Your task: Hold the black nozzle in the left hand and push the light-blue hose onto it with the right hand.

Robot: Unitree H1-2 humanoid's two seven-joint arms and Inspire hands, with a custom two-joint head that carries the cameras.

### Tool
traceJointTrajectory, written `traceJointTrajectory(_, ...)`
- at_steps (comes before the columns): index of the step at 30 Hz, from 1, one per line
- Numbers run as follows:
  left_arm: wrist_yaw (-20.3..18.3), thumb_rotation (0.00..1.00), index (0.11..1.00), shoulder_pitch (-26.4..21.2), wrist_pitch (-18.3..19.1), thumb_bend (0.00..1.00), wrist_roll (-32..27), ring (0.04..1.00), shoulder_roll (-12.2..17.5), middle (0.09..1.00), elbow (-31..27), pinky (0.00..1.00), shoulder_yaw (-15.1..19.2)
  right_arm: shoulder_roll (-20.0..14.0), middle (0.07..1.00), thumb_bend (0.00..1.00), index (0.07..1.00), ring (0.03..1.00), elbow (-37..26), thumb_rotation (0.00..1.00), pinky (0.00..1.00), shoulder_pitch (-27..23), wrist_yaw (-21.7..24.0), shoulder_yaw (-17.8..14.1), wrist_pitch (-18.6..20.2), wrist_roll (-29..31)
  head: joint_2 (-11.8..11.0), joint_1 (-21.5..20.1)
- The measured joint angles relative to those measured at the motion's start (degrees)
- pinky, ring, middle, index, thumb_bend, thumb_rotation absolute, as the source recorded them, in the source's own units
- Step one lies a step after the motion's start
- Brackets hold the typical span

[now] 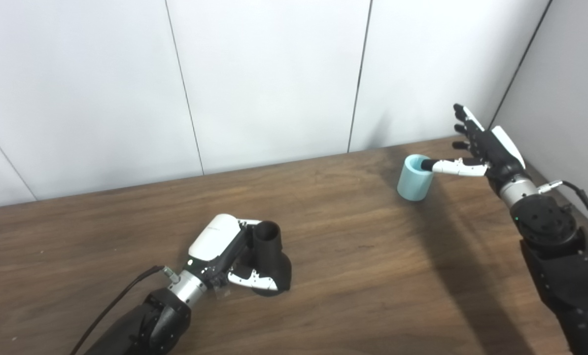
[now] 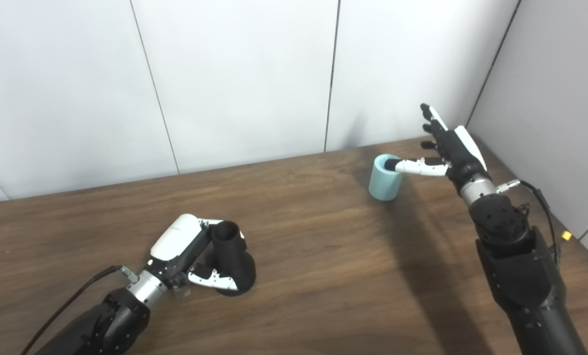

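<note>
Nozzle (image 1: 270, 259) already wrapped by the left hand (image 1: 223, 256), fingers round its narrow neck and thumb across the flared base, base resting on the counter (image 1: 353, 276). Gripped low like that, probably to leave the open mouth bare for the hose. Long axis near upright, tilted slightly, mouth up and away from the palm, wide end down against the wood.

Hose (image 1: 414, 178), a short light-blue sleeve, standing just off the thumb side of the right hand (image 1: 486, 153), well apart from the left hand and far across the counter from it. Long axis upright, open end up. Right hand spread wide and holding nothing: fingers fanned up and away, thumb stretched sideways with its tip at the sleeve's rim, possibly dipped just inside the bore, though hard to settle from either eye view. Spread that wide presumably to take the sleeve between thumb and fingers.

Judged from this: holding half of the task in place, hose not yet grasped. To mate, sleeve needing to be turned so its bore lines up with the nozzle's neck, then pressed down along that axis
</note>
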Motion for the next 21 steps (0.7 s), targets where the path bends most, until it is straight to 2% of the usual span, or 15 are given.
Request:
traceJointTrajectory(4,0.14,0.0,0.487,-0.11,0.0,0.5,-0.49,0.453,0.29,0.478,0.0,0.41,-0.4,0.01,1.0,0.88,1.0,0.977,1.29,0.29,0.87,-0.57,1.29,0.57,0.32,0.58,0.0,-0.18)
traceJointTrajectory(7,0.16,0.0,0.488,-0.15,0.0,0.5,-0.72,0.453,0.43,0.478,0.0,0.41,-0.59,0.01,1.0,0.91,1.0,0.997,3.85,0.29,0.97,-1.76,2.4,1.37,0.3,1.03,-0.09,-0.35)
traceJointTrajectory(10,0.29,0.0,0.488,-0.32,0.0,0.5,-0.86,0.448,0.46,0.478,-0.02,0.4,-0.96,0.03,1.0,0.94,1.0,1.0,7.23,0.29,1.0,-2.93,2.94,2.19,0.2,1.16,0.09,-0.26)
traceJointTrajectory(17,0.3,0.0,0.486,-0.37,0.0,0.5,-0.93,0.448,0.59,0.48,-0.13,0.41,-1.07,0.57,1.0,0.95,1.0,1.0,11.44,0.29,1.0,-4.04,3.87,2.58,0.05,2.42,0.35,-0.18)
traceJointTrajectory(21,0.51,0.0,0.49,-0.41,0.0,0.5,-0.94,0.441,0.66,0.477,-0.13,0.4,-1.33,1.01,1.0,0.95,1.0,1.0,12.83,0.31,0.94,-4.12,3.92,3.04,-0.07,2.36,0.44,0.09)
